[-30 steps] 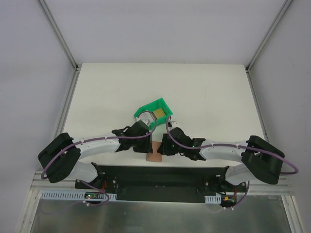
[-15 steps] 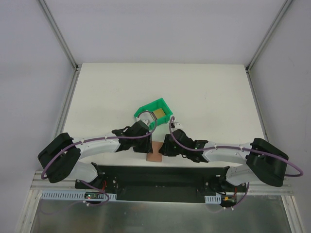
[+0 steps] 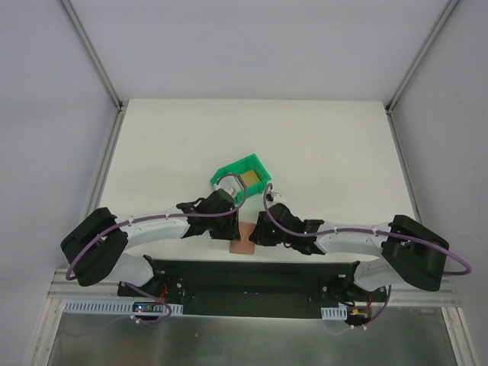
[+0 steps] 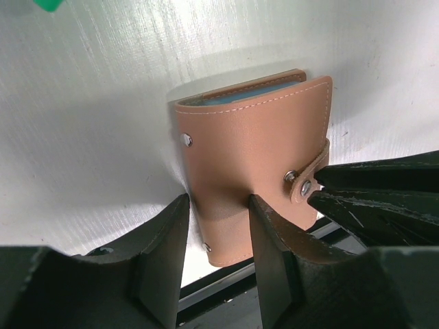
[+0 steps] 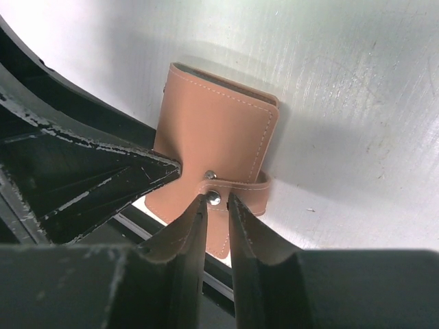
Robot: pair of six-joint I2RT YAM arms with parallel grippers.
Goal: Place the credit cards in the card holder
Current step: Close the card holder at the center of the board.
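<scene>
The card holder [image 3: 243, 238] is a closed tan leather wallet standing upright at the table's near edge. It also shows in the left wrist view [image 4: 254, 151] and the right wrist view [image 5: 212, 130]. My left gripper [image 4: 218, 202] is open over its near corner, one finger beside the spine and one on the cover. My right gripper [image 5: 216, 199] is slightly open around the snap tab [image 5: 240, 186] at its stud. A gold-olive card [image 3: 252, 178] lies in the green bin [image 3: 229, 169]. The other cards are hidden.
The green bin stands just behind both grippers, and its corner [image 4: 48, 3] shows in the left wrist view. The black base rail [image 3: 244, 276] runs right below the wallet at the table's near edge. White table surface [image 3: 320, 145] stretches beyond the bin.
My right arm shifted slightly outward and back. The wallet and my left gripper have stayed in place.
</scene>
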